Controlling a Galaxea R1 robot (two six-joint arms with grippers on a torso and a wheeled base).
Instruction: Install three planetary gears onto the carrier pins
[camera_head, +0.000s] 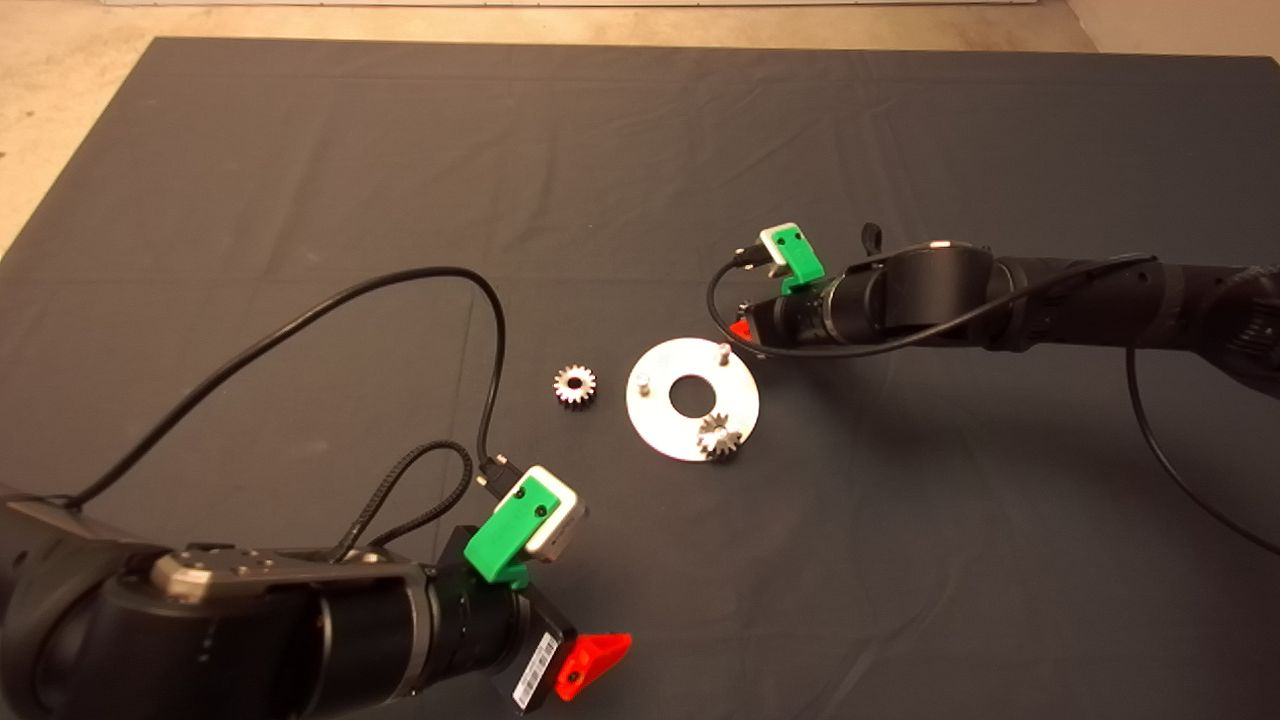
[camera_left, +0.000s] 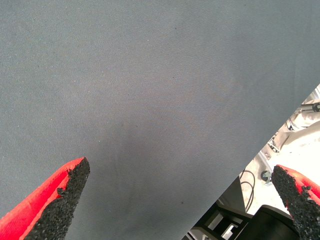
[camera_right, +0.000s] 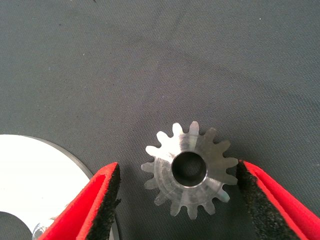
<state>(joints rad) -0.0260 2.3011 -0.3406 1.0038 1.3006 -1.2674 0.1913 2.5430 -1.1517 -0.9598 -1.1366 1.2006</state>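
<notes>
Even, soft overhead light fills all three views, with no hard shadows on the dark fabric mat (camera_head: 640, 150). The flat round silver metal disc (camera_head: 655, 425) glares white, blown out in the right wrist view. The small toothed steel gear (camera_right: 189, 169) there is sharp, its face brightly reflective. Beyond the mat's edge the left wrist view is overexposed and pale

- Two carrier pins (camera_head: 722, 351) on the disc (camera_head: 655, 425) stand bare, at about 1 and 9 o'clock; open from above.
- The 5 o'clock spot is taken by a seated gear (camera_head: 719, 437).
- The right gripper (camera_right: 177, 200), fingers spread around a gear (camera_right: 190, 169), crowds the disc's 1 o'clock edge.
- A loose gear (camera_head: 575, 385) lies at 9 o'clock, bare mat (camera_head: 400, 180) around it.
- The left gripper (camera_left: 180, 200) sits at 7 o'clock, well apart.
</notes>
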